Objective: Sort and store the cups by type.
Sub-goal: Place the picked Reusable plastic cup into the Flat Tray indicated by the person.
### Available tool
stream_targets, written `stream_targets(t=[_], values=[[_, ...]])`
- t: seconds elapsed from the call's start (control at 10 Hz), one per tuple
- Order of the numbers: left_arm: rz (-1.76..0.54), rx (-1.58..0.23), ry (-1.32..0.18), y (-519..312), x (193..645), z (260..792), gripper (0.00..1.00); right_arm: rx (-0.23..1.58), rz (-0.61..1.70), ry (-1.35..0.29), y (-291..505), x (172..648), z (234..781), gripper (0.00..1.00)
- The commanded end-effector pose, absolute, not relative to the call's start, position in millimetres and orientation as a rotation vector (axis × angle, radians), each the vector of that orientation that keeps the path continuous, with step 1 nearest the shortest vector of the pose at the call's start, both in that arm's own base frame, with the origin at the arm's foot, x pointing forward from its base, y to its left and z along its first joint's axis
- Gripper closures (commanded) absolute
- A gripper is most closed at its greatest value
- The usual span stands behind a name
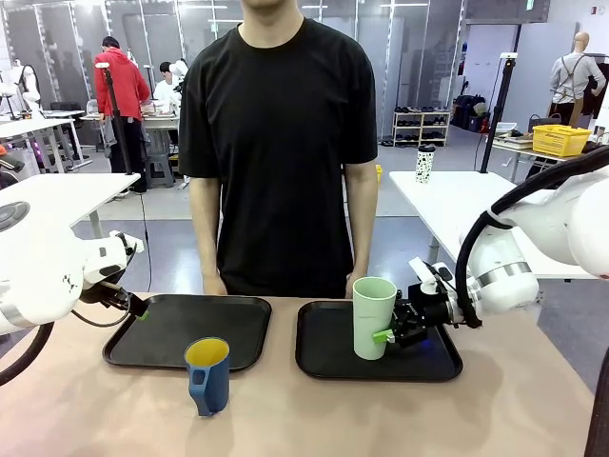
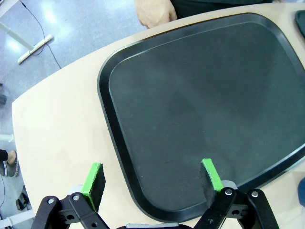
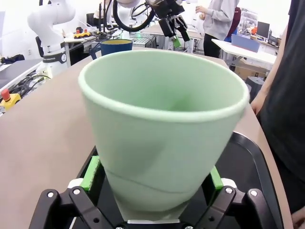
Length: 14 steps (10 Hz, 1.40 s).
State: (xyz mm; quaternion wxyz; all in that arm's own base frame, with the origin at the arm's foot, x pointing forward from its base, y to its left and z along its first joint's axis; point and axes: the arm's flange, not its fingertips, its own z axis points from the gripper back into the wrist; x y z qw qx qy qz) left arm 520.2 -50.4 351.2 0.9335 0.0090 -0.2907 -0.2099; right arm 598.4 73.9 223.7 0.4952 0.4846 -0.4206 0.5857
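Front view: 2 black trays lie side by side on the tan tabletop (image 1: 304, 419); a person stands at the far edge.

Left hand (image 1: 140, 309) (image 2: 152, 169): fingers wide apart, holding nothing. It hovers over the near left corner of the left tray (image 1: 157, 333) (image 2: 200, 105). In the wrist view, 1 green pad (image 2: 93, 179) is over bare tabletop and the other is over the tray floor.

Right hand (image 1: 383, 334) (image 3: 152, 174): open low around the tumbler (image 1: 373, 314) (image 3: 162, 119), with 1 green pad on each side of its wall near the base.

Tumbler: pale mint green, no handle, upright, mouth up. It is in the right tray (image 1: 328, 350) (image 3: 248, 162), roughly at its middle. Whether its base touches the tray floor I cannot tell.

Mug (image 1: 207, 373) (image 3: 114, 46): dark blue, yellow inside, upright on bare tabletop. It stands just in front of the left tray's near right corner, outside both trays, with its handle toward the robot's side. It is well apart from the tumbler.

The person's fingers rest at the tabletop's far edge, behind both trays.
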Motion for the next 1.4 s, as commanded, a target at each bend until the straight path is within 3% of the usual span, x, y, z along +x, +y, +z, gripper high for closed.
stream_targets(t=[0.0, 1.3], values=[[-0.436, 0.023, -0.596, -51.1, 520.1, 352.5, 0.00, 1.172, 1.400, -1.004, 60.4, 585.2, 232.9, 0.00], [-0.436, 0.023, -0.596, -51.1, 520.1, 352.5, 0.00, 0.912, 1.189, -1.024, -29.0, 541.0, 262.0, 0.00]])
